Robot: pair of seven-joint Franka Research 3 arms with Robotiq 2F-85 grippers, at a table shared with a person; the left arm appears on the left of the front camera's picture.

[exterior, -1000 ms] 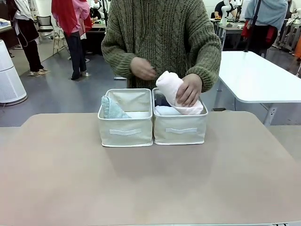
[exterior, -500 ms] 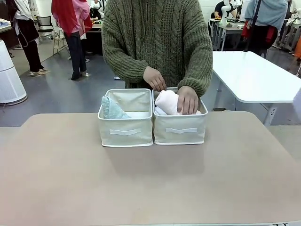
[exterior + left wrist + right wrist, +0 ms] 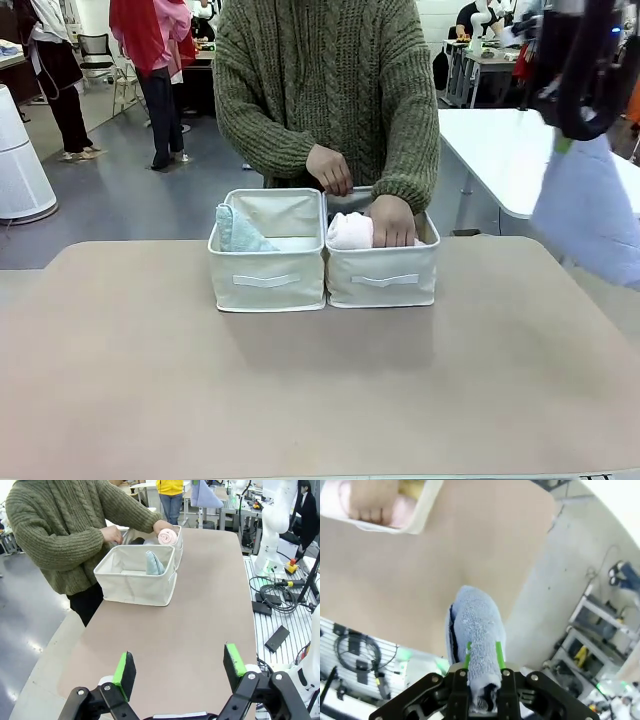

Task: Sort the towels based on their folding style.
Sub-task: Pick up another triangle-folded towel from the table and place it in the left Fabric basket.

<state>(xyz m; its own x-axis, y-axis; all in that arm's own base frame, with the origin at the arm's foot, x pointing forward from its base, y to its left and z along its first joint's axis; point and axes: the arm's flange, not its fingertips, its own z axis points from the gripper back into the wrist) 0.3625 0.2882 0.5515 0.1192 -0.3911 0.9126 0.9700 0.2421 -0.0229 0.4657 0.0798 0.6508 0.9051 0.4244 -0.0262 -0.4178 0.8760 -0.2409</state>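
The left claw [image 3: 179, 666] hangs over the tan surface [image 3: 200, 610], green pads wide apart. Farther off, two cream bins [image 3: 131, 586] touch. A pale teal folded towel [image 3: 153, 563] stands in the nearer one, and in the other a person's hand [image 3: 161, 527] rests on a pink rolled towel [image 3: 168, 537].

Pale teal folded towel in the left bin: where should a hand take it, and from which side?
Probably its top edge, coming straight down from above. The pale teal towel stands upright on edge inside the left bin, whose fabric walls block a sideways approach; the thin upright fold suits a pinch across its thickness.
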